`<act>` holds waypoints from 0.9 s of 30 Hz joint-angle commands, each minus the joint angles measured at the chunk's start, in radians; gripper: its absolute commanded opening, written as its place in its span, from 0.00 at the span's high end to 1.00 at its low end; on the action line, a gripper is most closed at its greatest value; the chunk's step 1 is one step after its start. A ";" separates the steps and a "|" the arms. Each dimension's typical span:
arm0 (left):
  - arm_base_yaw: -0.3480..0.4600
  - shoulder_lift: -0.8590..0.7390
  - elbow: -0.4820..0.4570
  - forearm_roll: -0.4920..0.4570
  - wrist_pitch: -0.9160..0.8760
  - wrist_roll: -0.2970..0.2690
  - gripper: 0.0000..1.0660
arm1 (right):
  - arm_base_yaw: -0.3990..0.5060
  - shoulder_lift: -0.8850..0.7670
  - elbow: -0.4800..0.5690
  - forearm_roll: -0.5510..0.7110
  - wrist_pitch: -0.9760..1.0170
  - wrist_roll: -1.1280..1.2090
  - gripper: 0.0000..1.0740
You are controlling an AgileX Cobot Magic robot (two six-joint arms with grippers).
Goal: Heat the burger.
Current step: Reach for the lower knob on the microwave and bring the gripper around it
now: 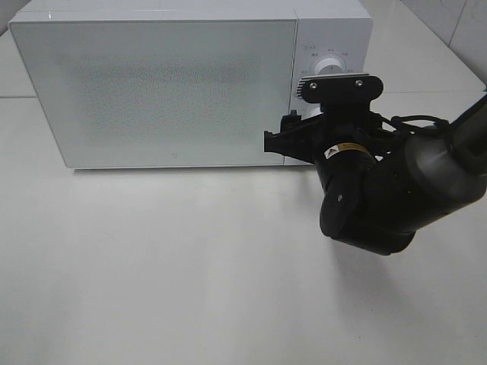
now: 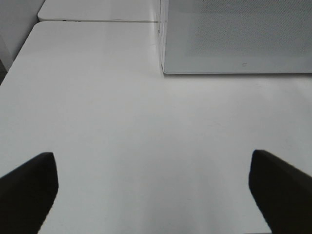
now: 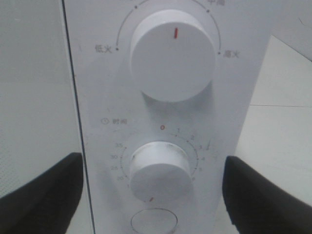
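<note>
White microwave [image 1: 335, 23] on the table [image 1: 190, 266], frosted door [image 1: 152, 91] shut and screening the interior; right gripper [image 3: 153, 192] open astride the timer knob [image 3: 160, 168], untouching; left gripper [image 2: 153, 190] open above the table; burger unseen, position undeterminable.

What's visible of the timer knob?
The timer knob is a round, white, plastic-looking dial on the control panel of the microwave, between the larger power knob and a round button. Printed numbers ring it, with 0 toward the power knob. A red tick shows on its button side, so it looks turned away from 0. The right gripper is open, one finger on each side of the knob, not touching it.
</note>
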 commanded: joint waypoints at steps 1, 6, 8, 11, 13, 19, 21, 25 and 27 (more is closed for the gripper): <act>0.001 -0.018 0.001 -0.003 -0.014 -0.003 0.06 | -0.013 0.009 -0.019 -0.015 -0.001 0.004 0.29; 0.001 -0.018 0.001 -0.003 -0.014 -0.003 0.06 | -0.036 0.039 -0.046 -0.032 0.009 0.026 0.29; 0.001 -0.018 0.001 -0.003 -0.014 -0.003 0.06 | -0.040 0.039 -0.046 -0.032 0.004 0.026 0.29; 0.001 -0.018 0.001 -0.003 -0.014 -0.003 0.06 | -0.047 0.039 -0.047 -0.032 0.006 0.036 0.29; 0.001 -0.018 0.001 -0.003 -0.014 -0.003 0.06 | -0.047 0.048 -0.054 -0.035 0.006 0.038 0.29; 0.001 -0.018 0.001 -0.003 -0.014 -0.003 0.06 | -0.047 0.071 -0.074 -0.060 0.024 0.038 0.29; 0.001 -0.018 0.001 -0.003 -0.014 -0.003 0.06 | -0.047 0.071 -0.074 -0.057 0.020 0.038 0.29; 0.001 -0.018 0.001 -0.003 -0.014 -0.003 0.06 | -0.047 0.071 -0.074 -0.056 0.006 0.039 0.30; 0.001 -0.018 0.001 -0.003 -0.014 -0.003 0.06 | -0.047 0.071 -0.074 -0.055 0.006 0.039 0.31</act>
